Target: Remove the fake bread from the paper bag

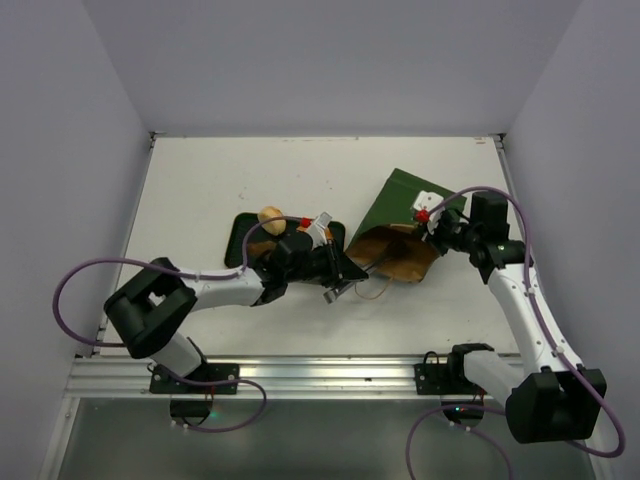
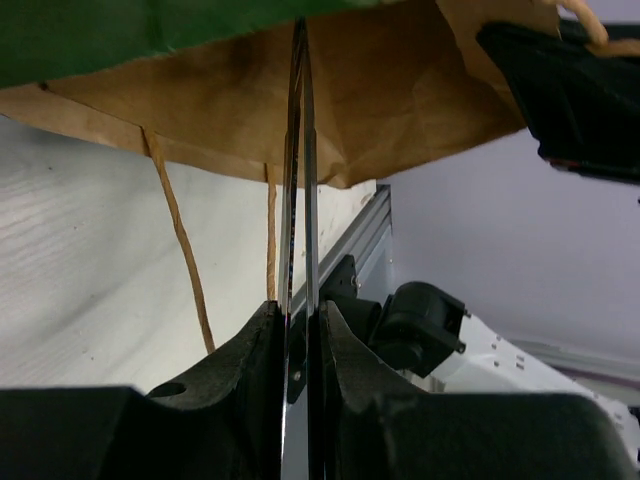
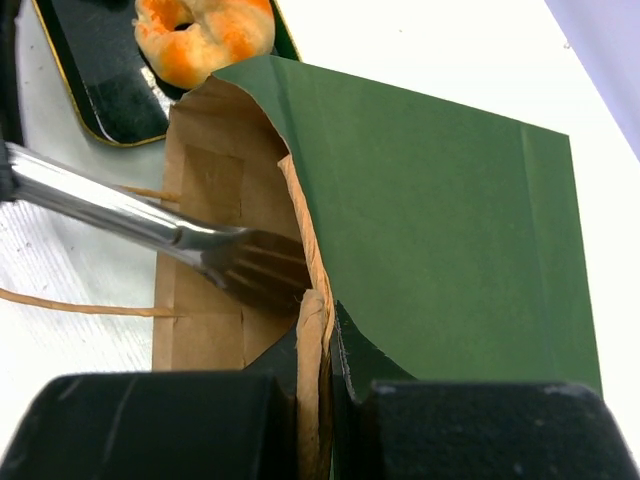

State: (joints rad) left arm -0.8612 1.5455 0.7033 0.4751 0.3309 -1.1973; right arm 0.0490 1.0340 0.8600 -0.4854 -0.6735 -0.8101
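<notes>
The paper bag [image 1: 408,200] lies on its side, dark green outside, with its brown mouth [image 1: 398,255] facing the left arm. My right gripper [image 1: 432,222] is shut on the bag's upper rim; the folded brown edge [image 3: 325,340] sits pinched between its fingers. My left gripper [image 2: 297,305] is shut on metal tongs [image 2: 300,150], whose tips [image 3: 250,265] reach into the bag's mouth. Several pieces of fake bread [image 1: 271,217] lie on the dark tray [image 1: 243,243]. Anything inside the bag is hidden.
The tray [image 3: 100,90] sits left of the bag's mouth, close behind the left gripper. The bag's thin string handles [image 2: 180,235] trail on the white table [image 1: 200,190]. A metal rail [image 1: 300,372] runs along the near edge; walls enclose the table.
</notes>
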